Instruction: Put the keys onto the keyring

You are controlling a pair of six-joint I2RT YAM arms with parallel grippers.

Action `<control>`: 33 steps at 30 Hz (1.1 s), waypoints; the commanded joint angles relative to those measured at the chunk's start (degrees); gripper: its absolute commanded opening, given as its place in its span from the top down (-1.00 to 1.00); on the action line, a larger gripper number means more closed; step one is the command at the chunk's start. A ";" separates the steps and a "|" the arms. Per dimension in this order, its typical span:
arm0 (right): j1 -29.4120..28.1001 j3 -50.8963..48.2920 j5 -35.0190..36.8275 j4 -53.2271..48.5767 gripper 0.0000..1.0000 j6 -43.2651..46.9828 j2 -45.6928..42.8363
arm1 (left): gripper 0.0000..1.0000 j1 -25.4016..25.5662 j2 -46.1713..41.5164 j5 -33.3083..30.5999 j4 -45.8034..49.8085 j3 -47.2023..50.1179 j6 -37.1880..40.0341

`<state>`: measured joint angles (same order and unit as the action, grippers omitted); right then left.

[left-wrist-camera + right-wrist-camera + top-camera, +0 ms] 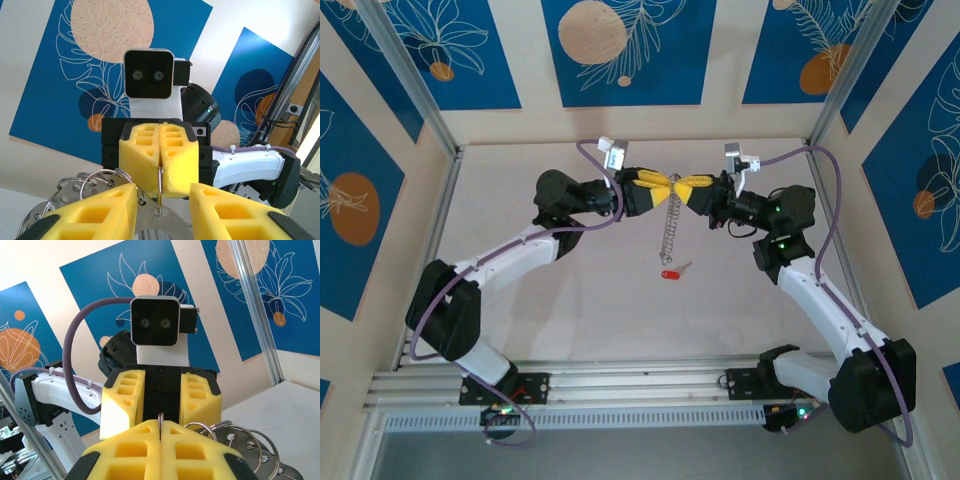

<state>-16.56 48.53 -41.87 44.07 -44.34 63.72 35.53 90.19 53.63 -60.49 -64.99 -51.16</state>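
Right gripper (161,424) is pinched shut on the keyring (670,228). Facing it, left gripper (162,188) has jaws part-open around a metal tag (156,221), grip unclear. Red key (669,274) lies below them.

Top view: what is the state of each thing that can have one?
left hand: open, fingers apart at the keyring.
right hand: shut on the keyring.
keyring: held up, hanging down toward the table.
key: lying on the table, off the keyring.
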 commanded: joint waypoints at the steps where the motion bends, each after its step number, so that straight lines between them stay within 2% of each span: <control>1: -0.41 1.21 0.48 1.60 1.00 0.11 -0.09 | 0.40 0.54 0.51 0.77 -1.83 -1.71 0.09; 5: -0.44 1.16 0.62 1.33 1.00 0.31 -0.12 | 0.51 0.72 0.60 1.08 -1.74 -1.89 0.35; 12: -0.54 1.21 0.75 1.10 1.00 0.39 -0.09 | 0.58 1.33 0.25 1.83 0.98 -2.23 2.58; 17: -0.57 1.19 0.88 1.00 1.00 0.41 -0.09 | 0.78 1.88 -0.19 2.07 3.63 -2.71 4.77; 29: -0.75 1.18 0.91 -0.27 1.00 0.56 -0.34 | 0.85 2.50 -1.33 1.65 4.51 -2.35 8.42; 31: -0.66 1.34 1.54 -1.57 1.00 0.83 -0.60 | 0.91 2.51 -1.50 1.59 5.05 -2.59 9.15; 32: -0.52 1.49 2.22 -2.90 0.91 1.00 -0.97 | 0.94 2.46 -1.74 1.50 5.40 -2.56 9.84; 33: -0.27 1.52 2.80 -3.86 0.73 1.14 -1.45 | 0.97 2.44 -2.05 1.13 6.04 -2.45 10.48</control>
<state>-16.64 48.53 -41.25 42.44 -44.23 63.53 36.58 90.08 53.95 -54.76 -66.17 -43.55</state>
